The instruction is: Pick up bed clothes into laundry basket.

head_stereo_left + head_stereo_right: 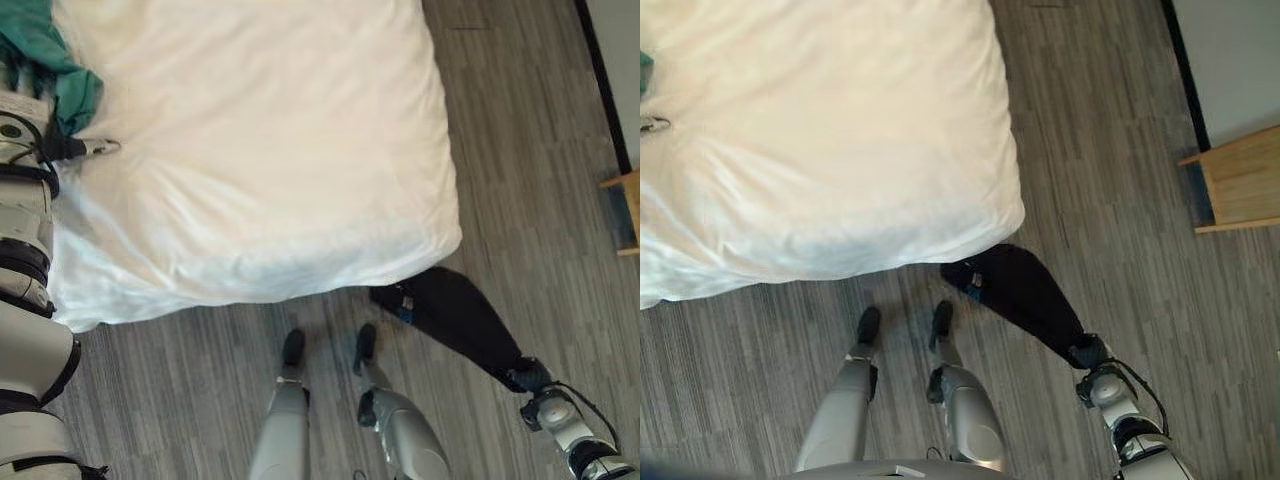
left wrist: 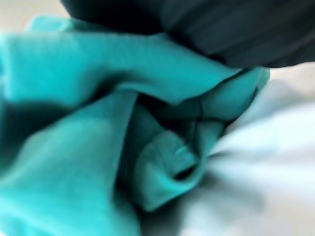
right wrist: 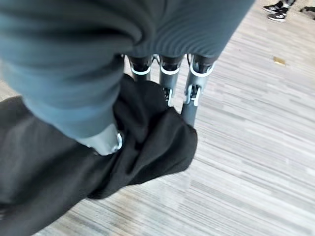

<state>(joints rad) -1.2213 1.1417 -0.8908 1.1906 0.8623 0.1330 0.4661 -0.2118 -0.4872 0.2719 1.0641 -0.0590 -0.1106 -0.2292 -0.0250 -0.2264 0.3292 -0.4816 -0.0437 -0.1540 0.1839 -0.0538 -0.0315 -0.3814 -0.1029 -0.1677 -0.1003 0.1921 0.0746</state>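
Observation:
A teal garment (image 1: pixel 45 45) lies bunched at the far left of the bed's white duvet (image 1: pixel 260 150). My left hand (image 1: pixel 64 148) is right against it, and the teal folds (image 2: pixel 74 147) crowd close under the hand's dark cover. A black garment (image 1: pixel 450 310) hangs from my right hand (image 1: pixel 530 375), low over the floor just off the bed's near right corner. In the right wrist view the fingers (image 3: pixel 189 98) and thumb are curled into the black cloth (image 3: pixel 49 167), which drapes down towards the planks.
The bed's near edge and corner (image 1: pixel 1010 215) overhang a grey wood-plank floor (image 1: pixel 1110 120). A wooden piece of furniture (image 1: pixel 1240 180) stands at the right by a white wall with a dark baseboard. A person's shoes (image 3: pixel 278 12) show far off on the floor.

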